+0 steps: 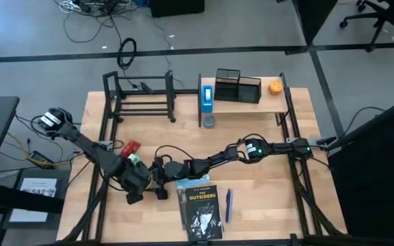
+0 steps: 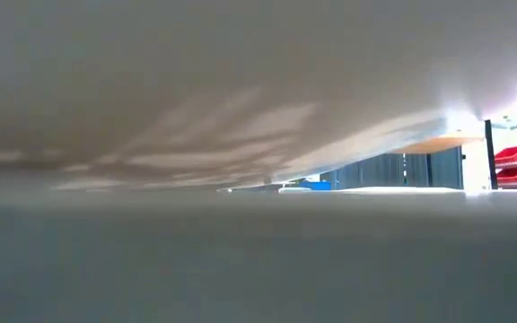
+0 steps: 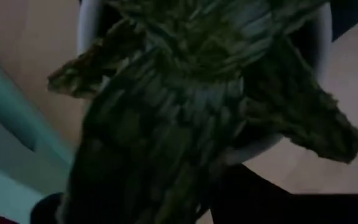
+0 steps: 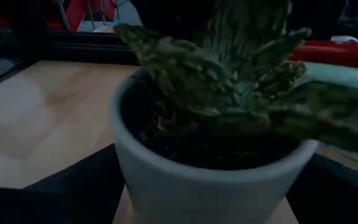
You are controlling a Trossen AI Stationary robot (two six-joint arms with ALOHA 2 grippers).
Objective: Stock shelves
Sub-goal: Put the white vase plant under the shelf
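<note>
On the table's far left stands the open black metal-tube rack. Nearer, the left gripper meets the right gripper over a white pot of dark soil bearing a mottled green succulent; neither grip can be made out. The wood-board shelf at the far right holds a blue box, a black mesh organizer and an orange object

Plant pot btwn both tools, left of book; shelves at table's rear.
</note>
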